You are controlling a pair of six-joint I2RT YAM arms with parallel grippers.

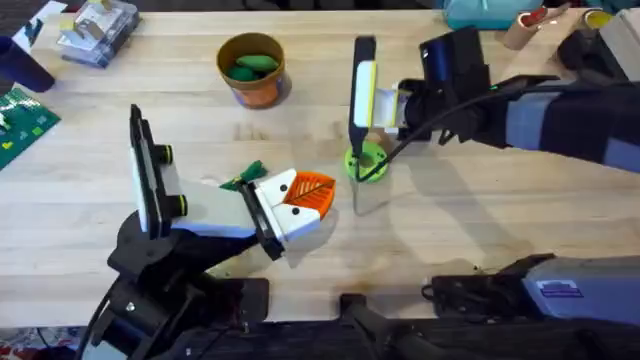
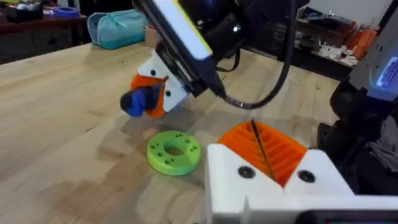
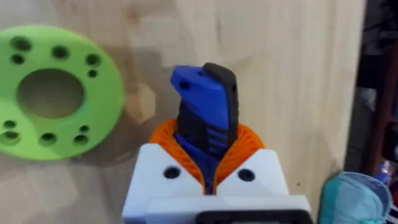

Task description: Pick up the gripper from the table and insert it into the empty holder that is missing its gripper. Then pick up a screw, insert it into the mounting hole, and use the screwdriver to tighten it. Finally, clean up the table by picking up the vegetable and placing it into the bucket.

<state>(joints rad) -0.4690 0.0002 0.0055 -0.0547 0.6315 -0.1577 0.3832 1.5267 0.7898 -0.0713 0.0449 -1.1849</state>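
Blue screwdriver (image 3: 204,118) is being grasped by the right gripper (image 3: 208,177) beside the green disc (image 3: 53,93); the left gripper is closed and empty.

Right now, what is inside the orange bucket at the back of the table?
The bucket holds smooth green pods, lying on its tan-yellow inside. Whatever sits beneath them is covered. The leafy vegetable is not in it; it lies on the table beside the left gripper.

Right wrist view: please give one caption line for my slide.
Right gripper clamps a blue-and-black tool handle between orange ribbed pads, above a lime-green disc with holes on the wooden table.
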